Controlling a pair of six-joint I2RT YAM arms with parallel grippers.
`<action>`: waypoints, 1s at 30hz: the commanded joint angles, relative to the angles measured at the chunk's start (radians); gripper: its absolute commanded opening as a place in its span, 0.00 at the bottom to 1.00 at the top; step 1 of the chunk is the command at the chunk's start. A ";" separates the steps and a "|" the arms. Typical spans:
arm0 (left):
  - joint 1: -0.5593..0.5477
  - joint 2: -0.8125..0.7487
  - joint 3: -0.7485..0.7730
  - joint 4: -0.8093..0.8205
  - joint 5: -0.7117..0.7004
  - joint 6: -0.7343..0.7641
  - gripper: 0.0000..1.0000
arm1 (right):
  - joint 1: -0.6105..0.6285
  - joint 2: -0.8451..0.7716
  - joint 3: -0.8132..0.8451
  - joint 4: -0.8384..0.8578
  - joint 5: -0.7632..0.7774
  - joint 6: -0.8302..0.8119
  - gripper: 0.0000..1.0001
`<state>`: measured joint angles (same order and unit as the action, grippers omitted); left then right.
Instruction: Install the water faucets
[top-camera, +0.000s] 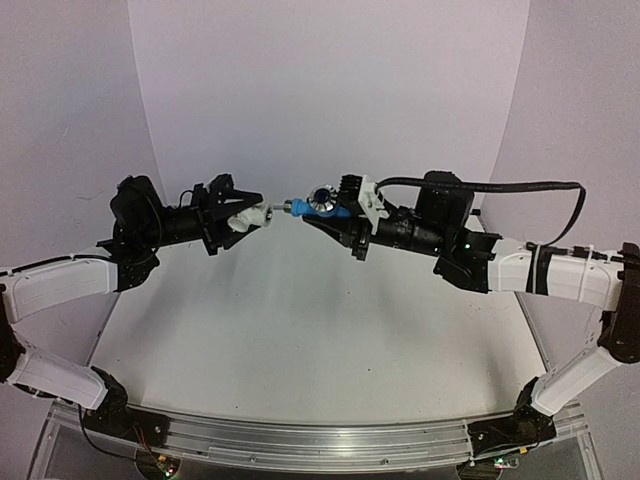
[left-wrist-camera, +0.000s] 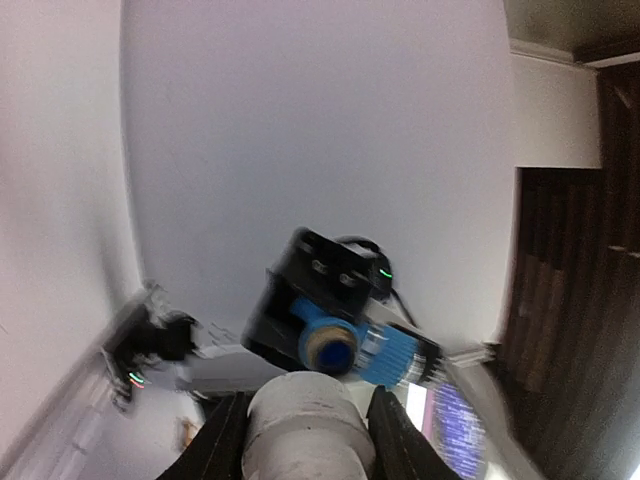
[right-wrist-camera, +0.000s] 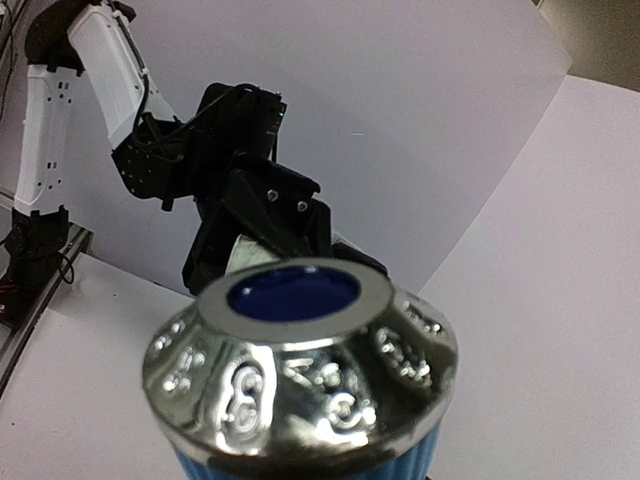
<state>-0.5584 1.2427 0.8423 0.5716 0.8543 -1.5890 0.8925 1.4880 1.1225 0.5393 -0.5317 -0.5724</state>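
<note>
Well above the desk (top-camera: 300, 340), the right hand (top-camera: 332, 209) is clamped on the light-blue tap (top-camera: 300, 208). Its stem tip sits at the mouth of the white fitting (top-camera: 256, 214), which the left hand (top-camera: 240, 217) grips. Whether the two have engaged is unclear. Line up both axes, then press straight and gently.
</note>
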 joint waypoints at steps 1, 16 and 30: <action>-0.067 0.030 0.335 -1.025 -0.455 0.799 0.00 | -0.015 -0.105 -0.074 0.068 0.215 0.109 0.00; -0.419 0.445 0.258 -1.128 -1.034 0.618 0.00 | -0.020 -0.348 -0.245 -0.062 0.264 0.258 0.00; -0.439 0.603 0.341 -1.288 -1.022 0.646 0.53 | -0.021 -0.387 -0.285 -0.081 0.261 0.306 0.00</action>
<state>-0.9930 1.8225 1.1202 -0.6151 -0.1594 -0.9823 0.8709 1.1343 0.8414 0.4240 -0.2777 -0.2951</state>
